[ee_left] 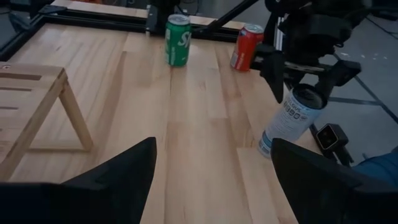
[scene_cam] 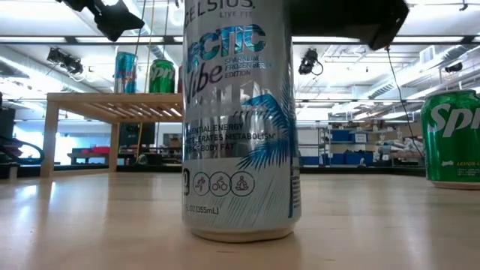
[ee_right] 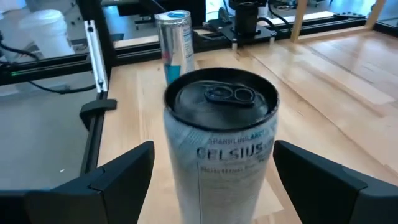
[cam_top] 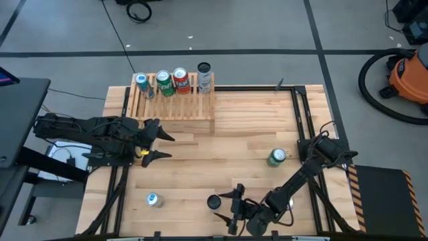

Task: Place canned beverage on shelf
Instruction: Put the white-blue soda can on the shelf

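Note:
A silver-and-blue Celsius can (ee_right: 221, 143) with a black top stands upright on the table near its front edge (cam_top: 214, 201). My right gripper (ee_right: 211, 162) is open and level with the can's upper half. Its fingers stand one on each side of the can, with a gap on both sides. The shelf (cam_top: 174, 100), a low light-wood slatted rack, stands at the far left and carries several upright cans (cam_top: 172, 82). At the table's left, my left gripper (cam_top: 157, 144) waits open and holds nothing.
A green Sprite can (cam_top: 276, 156) stands at the right. A blue-topped can (cam_top: 154, 199) stands near the front left. In the left wrist view a red can (ee_left: 247, 46) stands near the Sprite can. Bare wood lies between the shelf and the Celsius can.

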`<state>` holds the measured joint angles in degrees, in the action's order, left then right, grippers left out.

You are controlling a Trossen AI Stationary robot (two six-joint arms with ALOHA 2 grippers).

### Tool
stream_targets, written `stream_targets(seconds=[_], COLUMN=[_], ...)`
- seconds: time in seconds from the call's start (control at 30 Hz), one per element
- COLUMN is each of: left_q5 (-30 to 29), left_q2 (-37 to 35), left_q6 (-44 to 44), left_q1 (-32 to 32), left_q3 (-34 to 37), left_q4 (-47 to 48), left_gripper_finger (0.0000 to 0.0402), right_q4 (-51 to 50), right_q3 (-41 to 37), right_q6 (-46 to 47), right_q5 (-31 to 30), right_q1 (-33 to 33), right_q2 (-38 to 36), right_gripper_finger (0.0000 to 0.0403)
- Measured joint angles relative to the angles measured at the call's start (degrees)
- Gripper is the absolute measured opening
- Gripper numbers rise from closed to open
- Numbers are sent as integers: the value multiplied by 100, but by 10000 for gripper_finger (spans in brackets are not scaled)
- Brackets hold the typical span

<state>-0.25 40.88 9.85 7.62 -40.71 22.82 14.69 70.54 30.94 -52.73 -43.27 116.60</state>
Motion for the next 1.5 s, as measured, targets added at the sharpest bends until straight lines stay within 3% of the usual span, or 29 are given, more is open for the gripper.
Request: stream_targets(seconds=[0.33, 0.57, 0.7, 1.1, 1.5], left_q5=[2, 2, 2, 11, 11], left_q2=[1, 1, 1, 1, -2], left_q6=[-6, -17, -17, 24, 13], left_q1=[2, 2, 2, 2, 2], left_q3=[0, 0, 0, 0, 0], left_q4=[8, 15, 14, 279, 272], left_gripper_finger=[318, 318, 318, 318, 318], right_q4=[149, 247, 283, 186, -447], right_q3=[-4, -7, -7, -24, -20], right_q6=[163, 132, 136, -654, -2217], right_q5=[306, 510, 683, 1676, 3374], right_q1=[211, 261, 351, 928, 2395], right_q2=[161, 146, 135, -532, -1756], right_gripper_finger=[332, 255, 250, 250, 250])
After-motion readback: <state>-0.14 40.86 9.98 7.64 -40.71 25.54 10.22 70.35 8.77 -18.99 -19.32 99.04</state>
